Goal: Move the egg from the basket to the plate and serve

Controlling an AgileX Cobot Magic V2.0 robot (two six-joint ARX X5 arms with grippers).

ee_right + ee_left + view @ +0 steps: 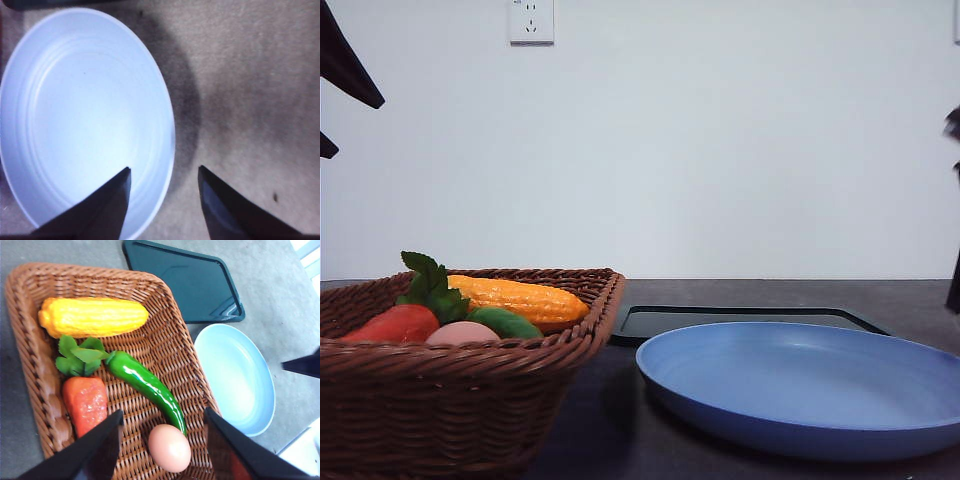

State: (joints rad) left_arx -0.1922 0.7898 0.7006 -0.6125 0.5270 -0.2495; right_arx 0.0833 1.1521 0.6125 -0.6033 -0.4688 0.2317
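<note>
- Small smooth pinkish-tan egg (169, 447) lies in the large brown woven wicker basket (165, 347), bottom centre of the left wrist frame, just beside the glossy green pepper (146, 385).
- Left gripper (162, 440) is wide open, empty, straddling the egg from above.
- Right gripper (162, 200) is open, empty, over the rim of the wide matte blue plate (75, 115).
- Step: descend straight, keep fingers clear of the pepper, close gently.

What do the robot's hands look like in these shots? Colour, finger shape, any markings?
Both look alike: the left hand and right hand have two flat, matte black fingers, wide at the base and tapering to pointed tips. No markings or cables visible. In the front view the arms are just dark shapes at the edges.
</note>
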